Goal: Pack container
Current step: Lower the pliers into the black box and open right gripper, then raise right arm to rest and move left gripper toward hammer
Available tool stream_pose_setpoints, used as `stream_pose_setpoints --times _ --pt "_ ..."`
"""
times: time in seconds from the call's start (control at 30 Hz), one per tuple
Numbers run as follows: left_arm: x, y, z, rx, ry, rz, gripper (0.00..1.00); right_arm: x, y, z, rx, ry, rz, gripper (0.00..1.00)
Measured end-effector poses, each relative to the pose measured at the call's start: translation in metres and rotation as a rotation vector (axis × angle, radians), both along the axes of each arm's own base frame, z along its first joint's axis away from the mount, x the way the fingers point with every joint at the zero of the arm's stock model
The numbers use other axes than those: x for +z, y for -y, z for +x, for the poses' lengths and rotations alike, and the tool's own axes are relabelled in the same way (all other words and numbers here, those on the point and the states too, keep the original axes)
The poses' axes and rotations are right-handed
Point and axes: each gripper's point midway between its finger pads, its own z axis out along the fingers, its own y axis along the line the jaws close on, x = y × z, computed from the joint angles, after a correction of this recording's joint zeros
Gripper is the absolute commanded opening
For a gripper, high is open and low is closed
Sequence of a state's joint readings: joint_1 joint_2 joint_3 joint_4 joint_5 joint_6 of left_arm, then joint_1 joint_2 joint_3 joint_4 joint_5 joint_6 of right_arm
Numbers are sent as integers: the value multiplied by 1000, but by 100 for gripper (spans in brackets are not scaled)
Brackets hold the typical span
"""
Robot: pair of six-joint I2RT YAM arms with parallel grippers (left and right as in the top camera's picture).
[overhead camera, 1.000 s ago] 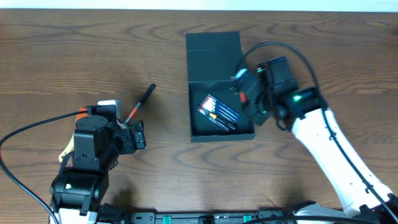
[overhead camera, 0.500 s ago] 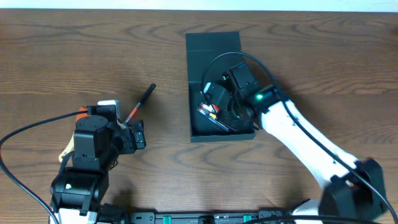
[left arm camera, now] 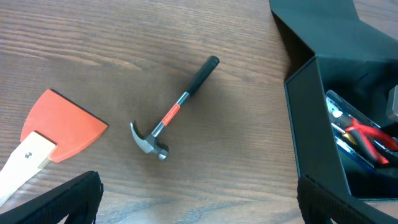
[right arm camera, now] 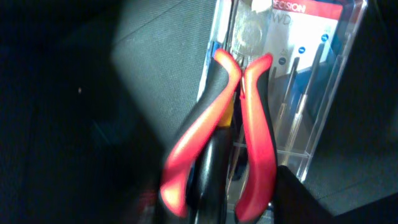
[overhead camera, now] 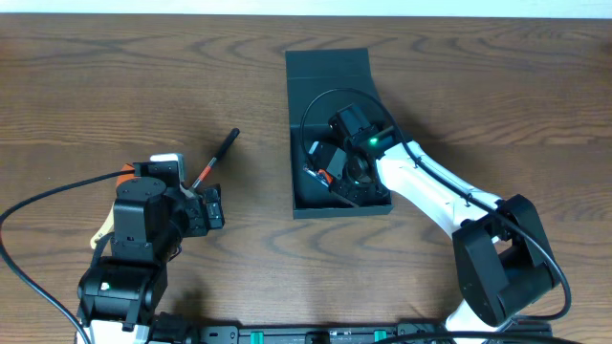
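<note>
The right gripper (overhead camera: 337, 172), letting go of red-handled pliers (right arm camera: 249, 124), hangs inside the container (overhead camera: 293, 162), mid-desk toward the far edge. Keep opening until the pliers lie free on the screwdriver pack (right arm camera: 314, 93). The left gripper (overhead camera: 212, 207) stands wide open and empty.

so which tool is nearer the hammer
Left. The left tool sits right beside the hammer; the right tool is across the table, inside the container, letting go of the red-handled pliers.
</note>
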State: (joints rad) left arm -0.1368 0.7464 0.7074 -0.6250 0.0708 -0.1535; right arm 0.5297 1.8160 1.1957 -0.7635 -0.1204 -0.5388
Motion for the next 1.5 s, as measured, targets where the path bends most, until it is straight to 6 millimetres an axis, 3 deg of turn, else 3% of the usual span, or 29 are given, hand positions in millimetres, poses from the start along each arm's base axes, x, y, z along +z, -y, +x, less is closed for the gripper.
stream_pose_setpoints --times 0.1,0.4,0.43,0.47,0.5,0.53,0.67,0.77,0.87,0.97,1.07,1.13,1.27,1.5 --pt "0 0 0 0 0 0 98 1 -1 2 3 10 6 60" --pt "0 0 0 0 -1 0 98 6 -4 9 -9 27 17 66" --pt "0 0 0 0 -2 0 98 9 -5 12 -12 34 22 68" --pt "-1 0 -1 0 -3 0 99 15 -8 17 -21 48 33 82" --pt "-1 0 -1 0 -4 1 98 21 -11 22 -30 63 43 94" --pt "-1 0 -1 -1 -6 1 99 28 -13 27 -44 75 55 96" --pt "4 -1 -8 -2 -41 9 99 77 -18 46 -76 154 109 99" --pt "31 -2 -12 -7 -61 19 98 136 -12 65 -129 265 179 99" --pt "72 -2 -10 -30 -65 45 99 203 11 84 -241 405 266 99" --pt "101 -2 -6 -66 -116 87 99 259 58 96 -407 526 332 99" --pt "109 -3 15 -70 -193 118 99 284 116 97 -595 580 348 99" --pt "103 -5 36 -22 -239 96 99 285 148 97 -708 577 335 99" --pt "59 -19 65 173 -412 2 98 268 194 94 -881 513 300 99" --pt "0 -36 84 364 -558 -76 98 238 232 90 -1024 409 251 99"
